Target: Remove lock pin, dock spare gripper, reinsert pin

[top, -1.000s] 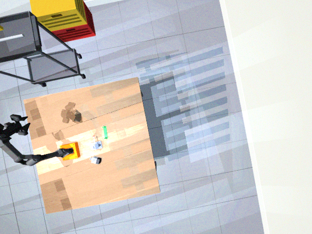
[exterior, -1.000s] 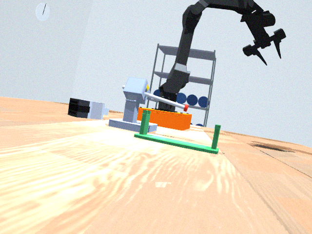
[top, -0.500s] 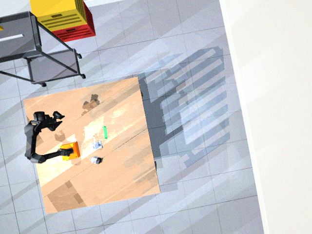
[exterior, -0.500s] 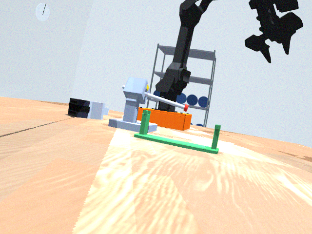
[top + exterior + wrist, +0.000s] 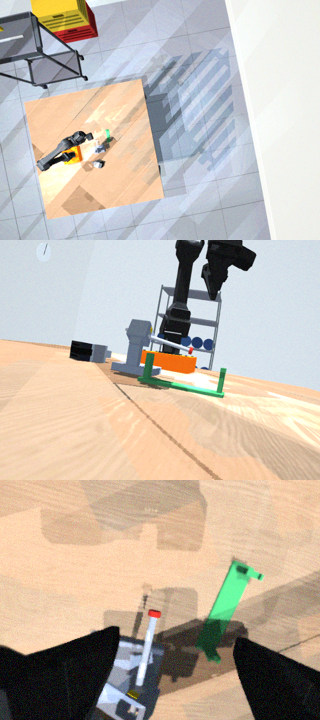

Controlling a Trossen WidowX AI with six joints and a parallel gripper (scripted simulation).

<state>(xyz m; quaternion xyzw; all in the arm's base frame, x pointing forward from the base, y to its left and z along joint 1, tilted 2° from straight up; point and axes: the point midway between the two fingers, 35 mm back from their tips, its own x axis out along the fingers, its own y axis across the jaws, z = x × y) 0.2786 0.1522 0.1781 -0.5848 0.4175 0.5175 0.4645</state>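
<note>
The blue-grey mount (image 5: 99, 149) (image 5: 134, 343) (image 5: 125, 665) stands upright on the table. The lock pin (image 5: 170, 343) (image 5: 146, 650), a pale rod with a red end, runs through the mount's head, its red end sticking far out. The spare gripper (image 5: 98, 163) (image 5: 89, 351), a grey block with a black part, lies on the table beside the mount. My gripper (image 5: 177, 640) is open and empty. It hangs well above the table, over the pin side of the mount, touching nothing. In the wrist view the pin shows between the fingers, nearer the left one.
A green rack (image 5: 108, 135) (image 5: 180, 386) (image 5: 227, 600) with two uprights stands on the table beside the mount. The arm's orange base (image 5: 79, 154) (image 5: 168, 362) is behind the mount. A cart (image 5: 55, 64) and yellow and red crates (image 5: 64, 15) stand off the table.
</note>
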